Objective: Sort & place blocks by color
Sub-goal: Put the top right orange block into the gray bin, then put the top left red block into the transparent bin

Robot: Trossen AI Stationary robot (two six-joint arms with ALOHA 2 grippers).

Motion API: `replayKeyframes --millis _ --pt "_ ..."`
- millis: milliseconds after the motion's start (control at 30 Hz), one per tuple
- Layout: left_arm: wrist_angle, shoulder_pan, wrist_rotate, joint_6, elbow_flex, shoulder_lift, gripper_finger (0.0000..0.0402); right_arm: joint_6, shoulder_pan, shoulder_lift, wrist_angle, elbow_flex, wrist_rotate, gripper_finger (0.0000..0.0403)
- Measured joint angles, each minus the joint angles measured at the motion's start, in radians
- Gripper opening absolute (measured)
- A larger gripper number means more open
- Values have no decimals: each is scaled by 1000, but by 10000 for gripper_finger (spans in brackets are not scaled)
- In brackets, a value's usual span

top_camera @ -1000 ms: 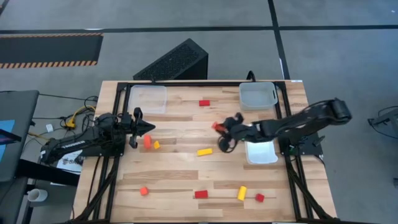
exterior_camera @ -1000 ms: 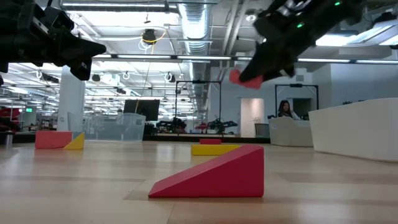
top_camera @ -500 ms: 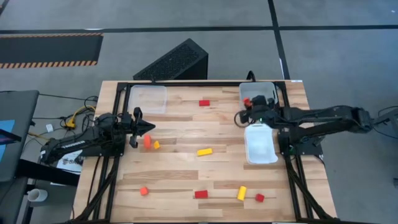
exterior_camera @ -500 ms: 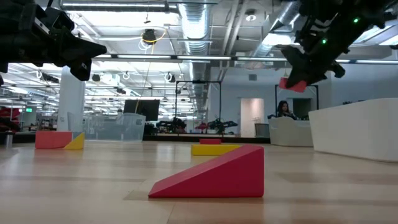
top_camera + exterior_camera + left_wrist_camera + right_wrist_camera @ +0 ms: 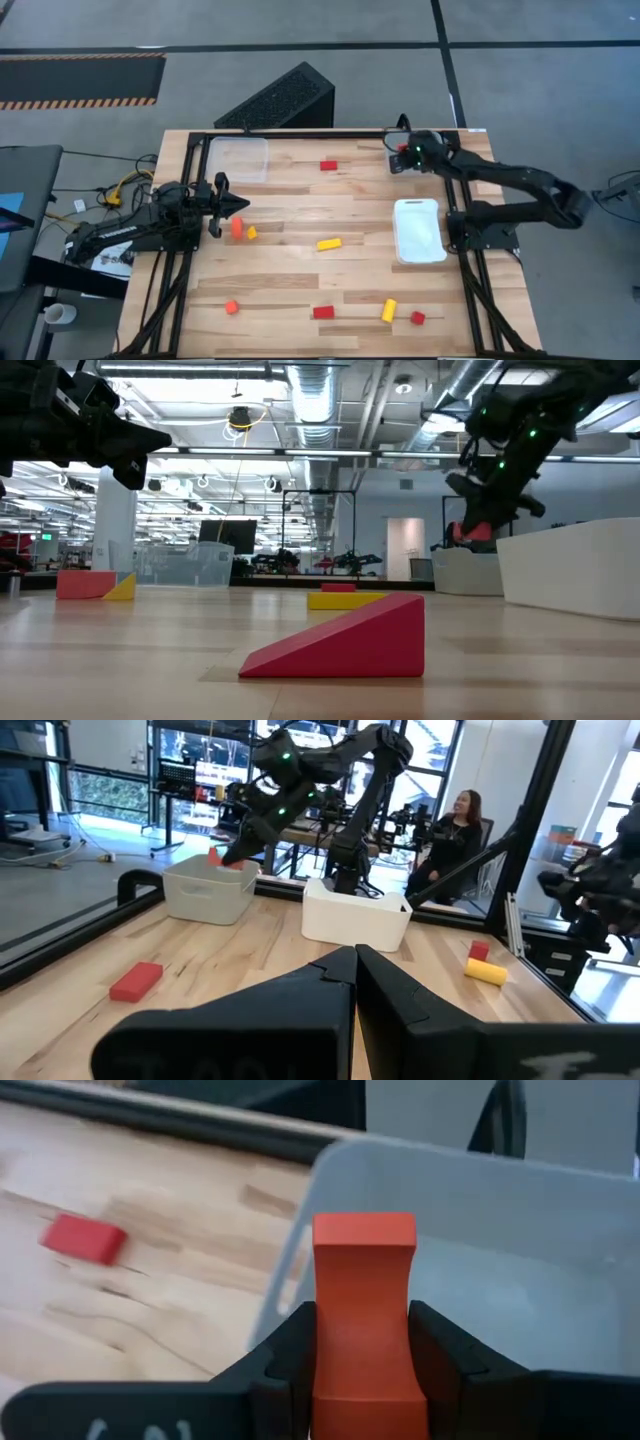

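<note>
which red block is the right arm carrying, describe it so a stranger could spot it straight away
Start at the grey tray at the table's far right corner. The right claw hangs over it, shut on the red block. It alone is off the wood, a block waisted in at the middle, unlike the flat red bar lying beside the tray.

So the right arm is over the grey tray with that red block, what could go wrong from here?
The right end effector holds the red block close to the grey tray's left wall, so a release now might clip the rim and bounce out. A low swing back could also brush the white tray.
</note>
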Motion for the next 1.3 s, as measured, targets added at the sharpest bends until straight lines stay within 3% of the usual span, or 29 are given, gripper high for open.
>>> replayKeyframes --millis 467,633,1067,1300 --pt "0 0 0 0 0 0 0 -153 -161 298 5 77 -45 134" --pt "0 0 0 0 0 0 0 -186 -213 380 33 80 -82 154" --pt "0 0 0 0 0 0 0 -186 -209 288 19 85 -115 235" --pt "0 0 0 0 0 0 0 -213 -156 109 -39 85 -126 233"
